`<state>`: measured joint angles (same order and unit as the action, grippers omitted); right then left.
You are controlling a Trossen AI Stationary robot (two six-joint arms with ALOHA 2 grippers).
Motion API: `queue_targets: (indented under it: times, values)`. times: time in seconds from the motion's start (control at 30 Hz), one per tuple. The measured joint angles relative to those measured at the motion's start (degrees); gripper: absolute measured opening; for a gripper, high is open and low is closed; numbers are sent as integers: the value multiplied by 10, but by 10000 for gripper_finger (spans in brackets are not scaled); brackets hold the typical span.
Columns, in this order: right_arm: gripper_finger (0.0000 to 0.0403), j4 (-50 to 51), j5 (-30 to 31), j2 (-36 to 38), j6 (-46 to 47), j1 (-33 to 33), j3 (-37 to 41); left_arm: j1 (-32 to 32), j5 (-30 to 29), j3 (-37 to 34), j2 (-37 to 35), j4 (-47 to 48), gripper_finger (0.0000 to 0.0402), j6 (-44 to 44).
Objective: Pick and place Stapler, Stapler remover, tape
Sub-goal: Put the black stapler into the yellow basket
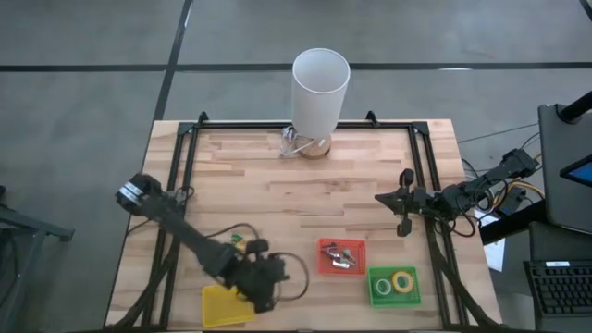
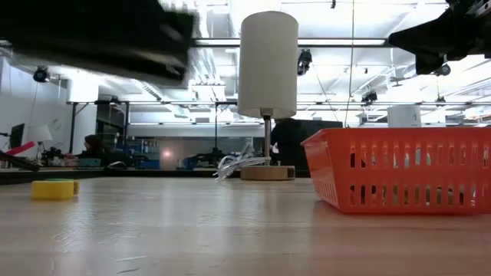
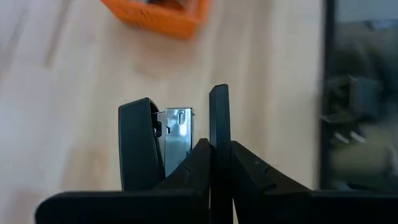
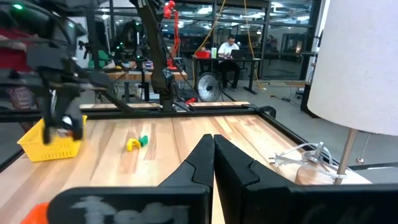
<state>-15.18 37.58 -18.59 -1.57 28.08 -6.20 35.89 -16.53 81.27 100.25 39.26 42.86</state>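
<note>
Left hand [image 3: 180,134] grips the black, elongated desk stapler [image 3: 163,146] between its fingers, to the right of the small yellow plastic basket [image 1: 225,305] at the near left corner of the wooden tabletop [image 1: 277,194]. I see the red-orange basket [image 1: 341,256] and the green basket [image 1: 395,285] to its right, the green one holding a yellow tape roll [image 1: 402,281] and a white one [image 1: 382,286]. My right hand [image 1: 404,200] waits closed over the tabletop's right side. Farthest, a white cylindrical lamp [image 1: 317,88] stands at the far edge.

Black stapler [image 3: 140,146], orange basket [image 1: 341,256], yellow basket [image 1: 225,304], green basket [image 1: 395,285].
</note>
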Motion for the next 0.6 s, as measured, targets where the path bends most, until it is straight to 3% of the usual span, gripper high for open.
queue_targets:
  times: [0.23, 0.5, 0.6]
  values:
    - [8, 0, 0, 0, -1, 0, 0, 108, -9, 29, -3, 67, 39, 154]
    - [8, 0, 0, 0, 0, 0, 0, 213, -128, 5, -3, 77, 42, 227]
    - [8, 0, 0, 0, -1, 0, 0, 232, -145, -9, -3, 73, 43, 244]
